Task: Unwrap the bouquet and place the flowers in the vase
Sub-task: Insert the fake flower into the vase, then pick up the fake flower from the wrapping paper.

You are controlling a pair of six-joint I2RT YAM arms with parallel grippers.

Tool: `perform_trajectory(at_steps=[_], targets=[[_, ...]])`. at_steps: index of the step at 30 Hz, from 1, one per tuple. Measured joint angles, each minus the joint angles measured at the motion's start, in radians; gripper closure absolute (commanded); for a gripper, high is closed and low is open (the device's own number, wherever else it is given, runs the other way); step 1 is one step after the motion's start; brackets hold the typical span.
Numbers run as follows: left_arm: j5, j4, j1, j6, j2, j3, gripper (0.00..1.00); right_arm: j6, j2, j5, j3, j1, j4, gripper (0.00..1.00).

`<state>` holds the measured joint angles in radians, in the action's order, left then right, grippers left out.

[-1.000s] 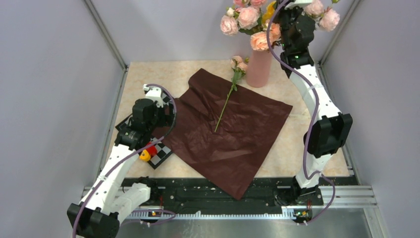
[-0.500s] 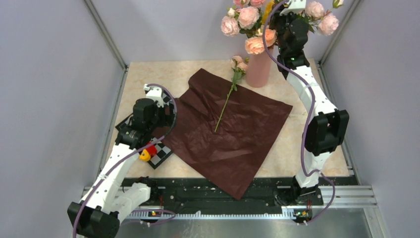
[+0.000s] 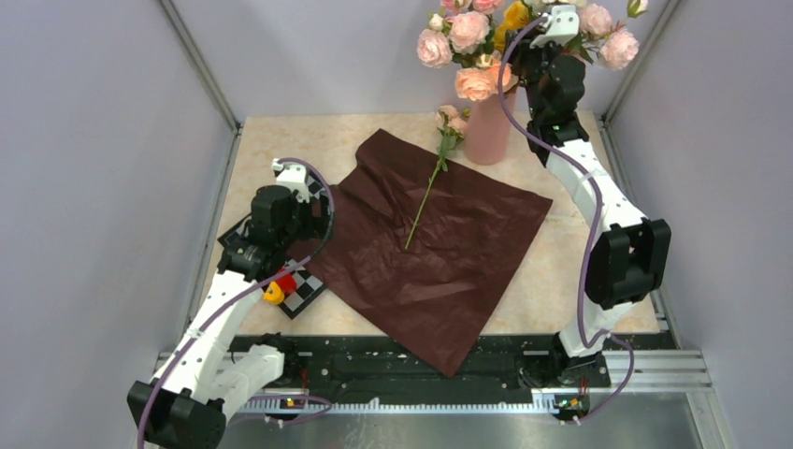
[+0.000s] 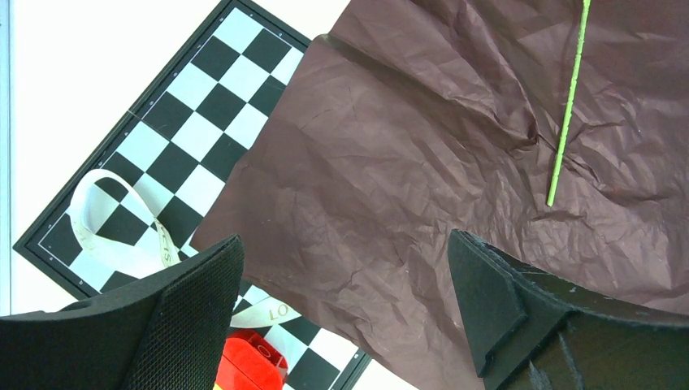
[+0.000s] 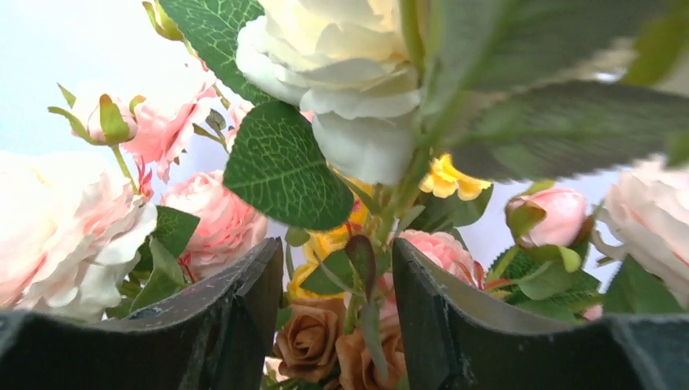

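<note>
Your right tool point(image 5: 337, 260) stands part-open around a thin stem among the blooms point(image 3: 468, 33) above the far-right vase point(image 3: 488, 131), seemingly releasing it there, while your left tool point(image 4: 345, 244) hangs wide over the spread paper point(image 3: 449, 262), where one flower point(image 3: 428, 192) lies.

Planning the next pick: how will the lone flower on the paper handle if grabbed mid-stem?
The flower is probably light and whippy: long thin stem. Its blooms likely sag when lifted. The crinkled paper underneath may snag and lift too.
</note>
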<state>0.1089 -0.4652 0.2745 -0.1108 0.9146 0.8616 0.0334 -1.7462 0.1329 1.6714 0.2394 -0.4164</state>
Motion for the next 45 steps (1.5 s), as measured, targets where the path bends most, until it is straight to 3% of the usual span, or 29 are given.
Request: perform_trajectory(at_steps=[10, 24, 29, 37, 45], targets=[[-0.011, 0.000, 0.000, -0.003, 0.000, 0.000, 0.01, 0.000, 0.126, 0.003, -0.156, 0.000, -0.037, 0.27], [-0.011, 0.000, 0.000, -0.007, 0.000, 0.000, 0.01, 0.000, 0.355, -0.014, -0.357, 0.000, -0.018, 0.15], [-0.011, 0.001, 0.000, -0.007, 0.000, -0.003, 0.01, -0.016, 0.446, -0.038, -0.369, 0.000, 0.094, 0.14], [-0.017, 0.002, 0.000, 0.002, -0.001, -0.014, 0.01, -0.102, 0.621, -0.098, -0.368, 0.000, 0.418, 0.12], [-0.102, 0.003, 0.005, -0.043, 0.000, -0.014, 0.01, -0.191, 0.784, -0.071, -0.394, 0.000, 0.679, 0.13]])
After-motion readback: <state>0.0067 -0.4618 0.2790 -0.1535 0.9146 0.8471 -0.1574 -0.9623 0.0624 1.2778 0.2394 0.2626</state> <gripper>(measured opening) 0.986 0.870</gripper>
